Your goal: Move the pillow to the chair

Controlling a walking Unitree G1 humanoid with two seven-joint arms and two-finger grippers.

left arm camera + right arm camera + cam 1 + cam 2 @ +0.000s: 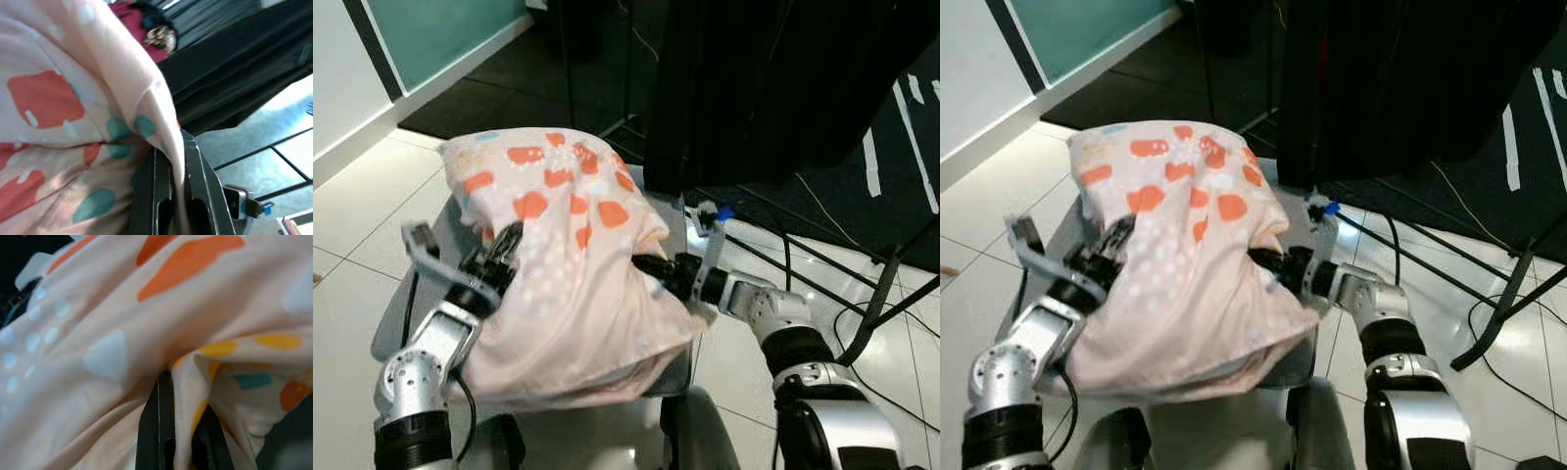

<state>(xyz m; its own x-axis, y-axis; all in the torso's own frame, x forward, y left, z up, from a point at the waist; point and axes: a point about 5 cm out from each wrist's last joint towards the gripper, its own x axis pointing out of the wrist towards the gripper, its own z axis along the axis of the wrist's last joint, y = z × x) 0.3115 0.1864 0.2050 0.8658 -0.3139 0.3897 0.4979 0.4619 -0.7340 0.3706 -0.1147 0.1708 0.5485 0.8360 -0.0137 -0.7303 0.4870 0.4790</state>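
A pale pink pillow with orange patches and pale dots hangs between my two arms, held up in front of me. My left gripper is shut on its left side, and in the left wrist view a fold of the pillow's fabric runs between the black fingers. At the pillow's right side my right gripper is shut on the cloth; the right wrist view has fabric pinched between its fingers. Under the pillow lies a grey chair seat.
White floor tiles spread to the left. A black curtain or stand rises behind the chair, and black cables and stand legs cross the floor on the right. A teal wall panel is at the back left.
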